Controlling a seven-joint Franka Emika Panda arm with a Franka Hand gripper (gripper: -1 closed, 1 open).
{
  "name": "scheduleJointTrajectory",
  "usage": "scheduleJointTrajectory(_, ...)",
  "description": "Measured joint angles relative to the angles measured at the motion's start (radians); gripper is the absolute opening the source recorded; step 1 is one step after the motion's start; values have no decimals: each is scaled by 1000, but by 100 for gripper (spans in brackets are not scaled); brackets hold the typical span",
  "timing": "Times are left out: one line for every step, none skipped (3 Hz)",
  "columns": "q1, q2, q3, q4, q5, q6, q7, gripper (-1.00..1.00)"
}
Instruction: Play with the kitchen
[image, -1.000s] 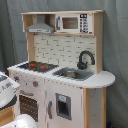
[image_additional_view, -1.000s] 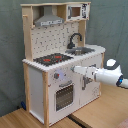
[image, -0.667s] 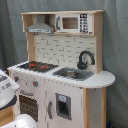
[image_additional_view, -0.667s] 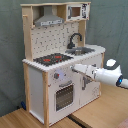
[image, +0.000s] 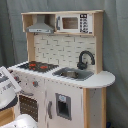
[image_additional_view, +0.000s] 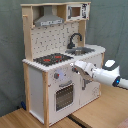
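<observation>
Kitchen (image_additional_view: 60, 75): stood upright, front facing arm.
Gripper (image_additional_view: 75, 66): near the knobs; jaws' opening could not be told.
Advice: approach slowly, squarely.

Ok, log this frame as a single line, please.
arm: reaching at the kitchen front | claw: near knob panel above oven door | stovetop: bare | oven door: closed

The kitchen (image_additional_view: 50, 75) stands upright on a light wooden table (image_additional_view: 97, 115), seen in the second exterior view; a dark seam runs across the boards.
</observation>
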Motion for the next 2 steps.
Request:
scheduleJointTrajectory(-2, 0, 14, 8, 0, -39, 109, 100)
scheduleJointTrajectory(3, 0, 29, 31, 0, -93, 219, 100)
